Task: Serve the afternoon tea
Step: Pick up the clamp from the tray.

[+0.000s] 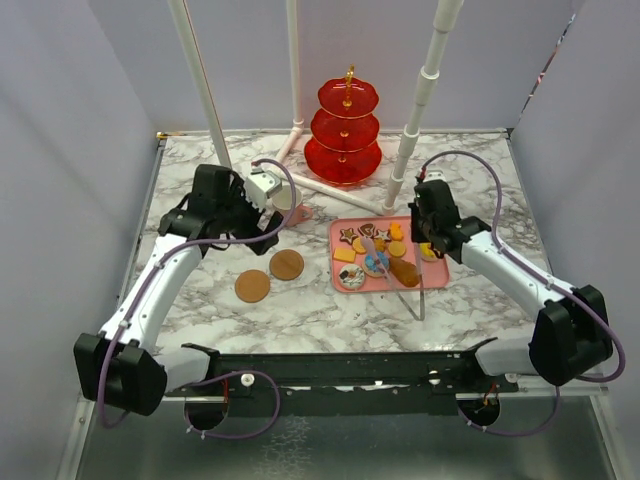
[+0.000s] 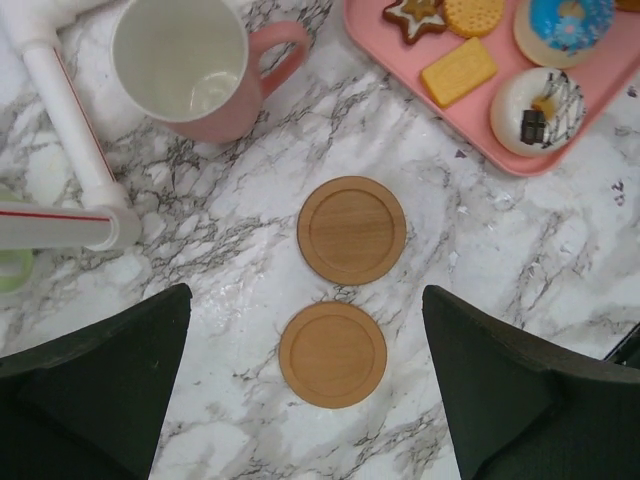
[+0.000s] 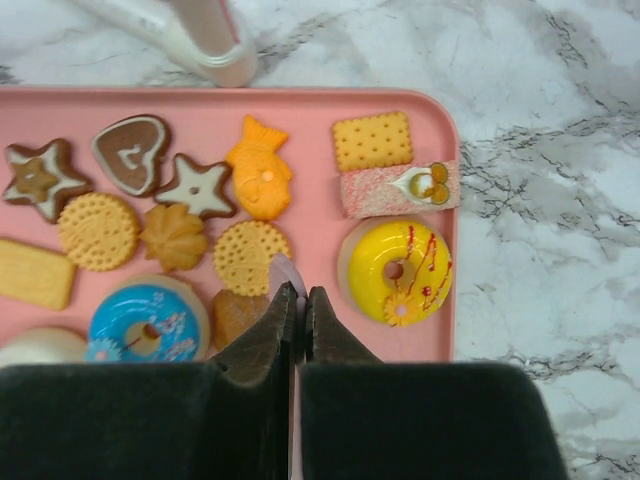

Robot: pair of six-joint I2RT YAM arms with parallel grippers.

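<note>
Stand: The red three-tier stand (image 1: 348, 130) is at the far side of the desk (image 1: 330, 320), well apart from both arms. From above, its three plates look bare.
Sweets: Every cookie and pastry I can see lies on the pink tray (image 3: 310, 150), in front of the stand. The yellow donut (image 3: 395, 272) sits near a corner of the tray. The blue donut (image 3: 145, 325) and the heart cookie (image 3: 132, 152) lie further along. No sweet is on the stand.
Coasters: The first coaster (image 2: 352, 229) and the second coaster (image 2: 333, 354) lie flat on the desk, just beside each other but not touching. They are to the left of the tray. Nothing stands on them.
Pink mug: The pink mug (image 2: 185, 65) stands upright on the desk, near the coasters but not on one. It is close to a white pipe (image 2: 70, 130). It looks empty inside.
Green mug: Only a pale green bit (image 2: 12, 270) shows at the edge of the left wrist view. I cannot tell if it is the mug.
Left end effector: The left end effector (image 2: 305, 300) is spread wide and holds nothing. It hangs over the two coasters.
Right end effector: The right end effector (image 3: 300, 300) has its fingers pressed together, low over the tray, beside the yellow donut. A thin pale sliver shows at the tips. I cannot tell what it is, or if it is pinched.
Done so far: Nothing looks served yet, I think.
Left to do: My guess is that the sweets go onto the stand and each mug goes onto a coaster.
</note>
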